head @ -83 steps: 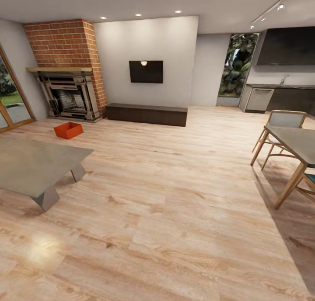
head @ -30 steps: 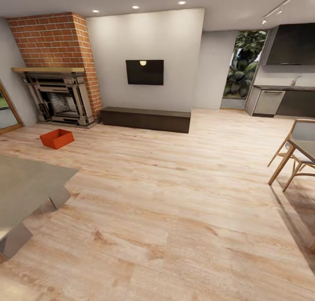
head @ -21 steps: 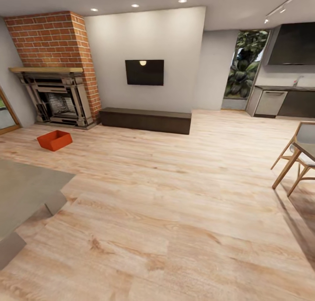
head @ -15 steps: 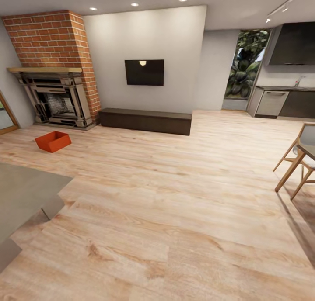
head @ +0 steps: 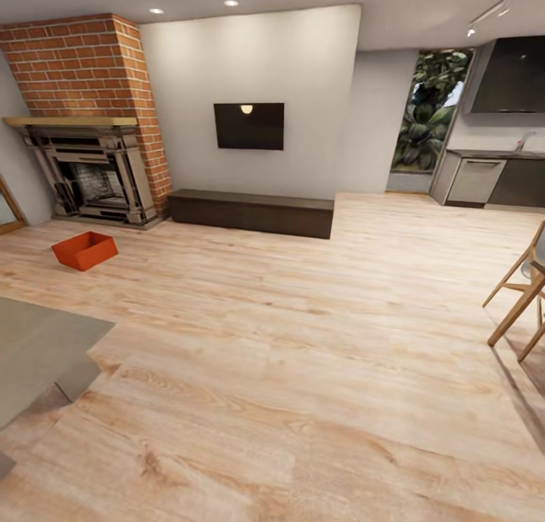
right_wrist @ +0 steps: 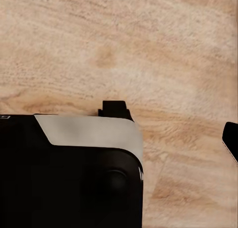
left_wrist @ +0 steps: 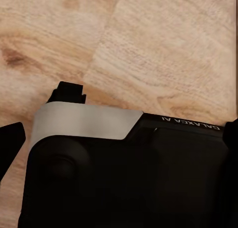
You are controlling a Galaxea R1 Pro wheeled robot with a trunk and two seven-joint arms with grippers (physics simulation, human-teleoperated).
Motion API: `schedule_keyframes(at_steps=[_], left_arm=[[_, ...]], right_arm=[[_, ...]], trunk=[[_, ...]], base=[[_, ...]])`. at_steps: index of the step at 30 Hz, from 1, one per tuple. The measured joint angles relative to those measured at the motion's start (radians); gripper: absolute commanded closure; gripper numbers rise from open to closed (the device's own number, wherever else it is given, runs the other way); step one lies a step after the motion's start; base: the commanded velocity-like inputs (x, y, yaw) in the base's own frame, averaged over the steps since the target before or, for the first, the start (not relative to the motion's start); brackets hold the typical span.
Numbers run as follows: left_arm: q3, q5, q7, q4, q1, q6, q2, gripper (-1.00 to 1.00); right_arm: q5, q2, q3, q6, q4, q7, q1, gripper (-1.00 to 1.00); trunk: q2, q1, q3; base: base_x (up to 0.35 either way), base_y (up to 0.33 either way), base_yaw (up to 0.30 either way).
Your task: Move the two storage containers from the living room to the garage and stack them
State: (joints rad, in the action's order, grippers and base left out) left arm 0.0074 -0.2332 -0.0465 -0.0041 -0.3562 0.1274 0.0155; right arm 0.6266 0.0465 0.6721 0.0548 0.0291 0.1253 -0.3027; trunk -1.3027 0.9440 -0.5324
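One orange-red storage container (head: 84,250) sits open-topped on the light wood-plank floor (head: 303,355) of the living room, just in front of the brick fireplace (head: 94,158) and well apart from the long dark low cabinet (head: 251,212) under the wall TV (head: 249,126). Nothing shows inside it. It lies at a skew to the planks, one corner turned toward the grey coffee table (head: 38,348) at the near left. Wooden chair legs (head: 522,295) show at the right. The wrist views look down past dark robot housing onto the planks; whether either arm's fingers are spread or clenched, I cannot tell.
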Motion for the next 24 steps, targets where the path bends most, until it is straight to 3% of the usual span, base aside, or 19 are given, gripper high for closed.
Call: schedule_keyframes(at_steps=[24], left_arm=[[0.000, 0.000, 0.000, 0.000, 0.000, 0.000, 0.000, -1.00]], right_arm=[[0.000, 0.000, 0.000, -0.002, 0.000, 0.000, 0.000, -1.00]], trunk=[[0.000, 0.000, 0.000]], base=[[0.322, 0.000, 0.000]])
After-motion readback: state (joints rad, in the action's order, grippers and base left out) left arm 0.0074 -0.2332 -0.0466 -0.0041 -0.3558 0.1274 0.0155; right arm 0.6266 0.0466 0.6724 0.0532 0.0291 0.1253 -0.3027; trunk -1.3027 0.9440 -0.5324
